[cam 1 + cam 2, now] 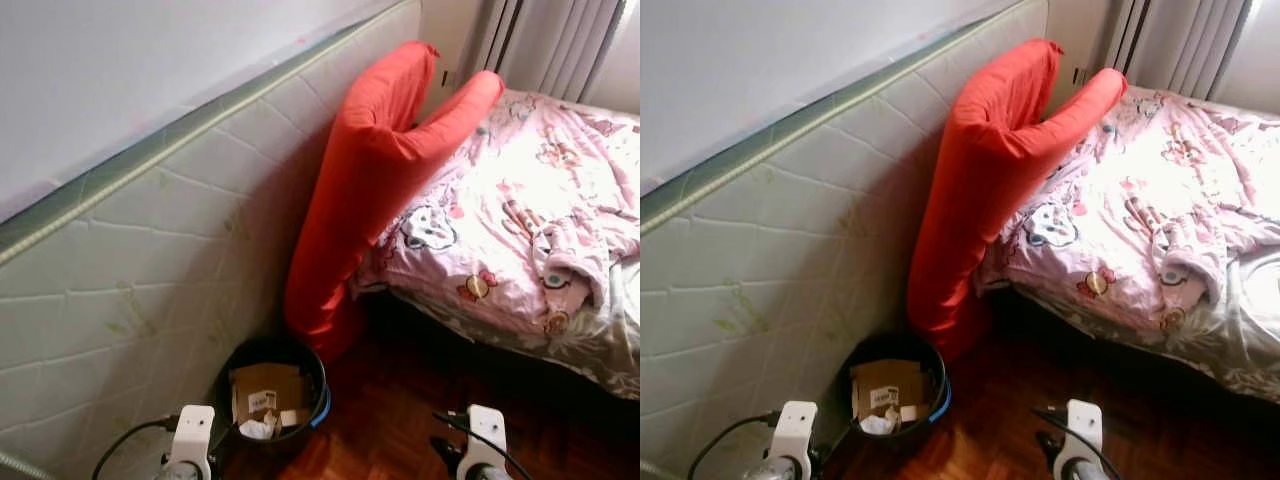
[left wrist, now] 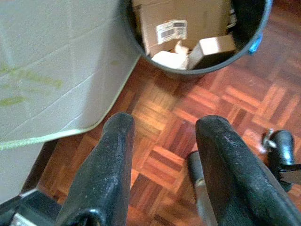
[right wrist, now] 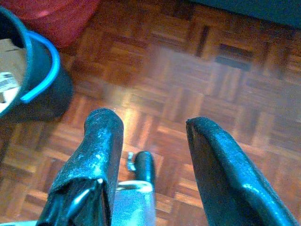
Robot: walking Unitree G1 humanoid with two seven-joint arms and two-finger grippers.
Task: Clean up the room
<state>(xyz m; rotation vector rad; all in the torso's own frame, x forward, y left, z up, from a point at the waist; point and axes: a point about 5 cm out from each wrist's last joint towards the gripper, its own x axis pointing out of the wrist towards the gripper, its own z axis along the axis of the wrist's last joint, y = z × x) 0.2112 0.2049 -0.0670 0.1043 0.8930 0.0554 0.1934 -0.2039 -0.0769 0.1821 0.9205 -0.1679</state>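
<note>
A black bin (image 1: pixel 270 395) stands on the parquet floor against an upright mattress (image 1: pixel 150 290); it holds folded cardboard (image 1: pixel 262 390), a small box and crumpled paper. A long red cushion (image 1: pixel 370 180) leans bent between the mattress and a bed with a pink patterned quilt (image 1: pixel 520 220). My left gripper (image 2: pixel 162 165) hangs low over the floor just short of the bin (image 2: pixel 197 42), open and holding nothing. My right gripper (image 3: pixel 153 160) hovers over bare parquet beside the bin (image 3: pixel 33 84), open too, with nothing between its fingers.
The mattress walls off the left side. The bed's dark underside (image 1: pixel 480 340) borders the floor on the right. Grey curtains (image 1: pixel 560 45) hang at the far end. A strip of parquet (image 1: pixel 400 420) runs between bin and bed.
</note>
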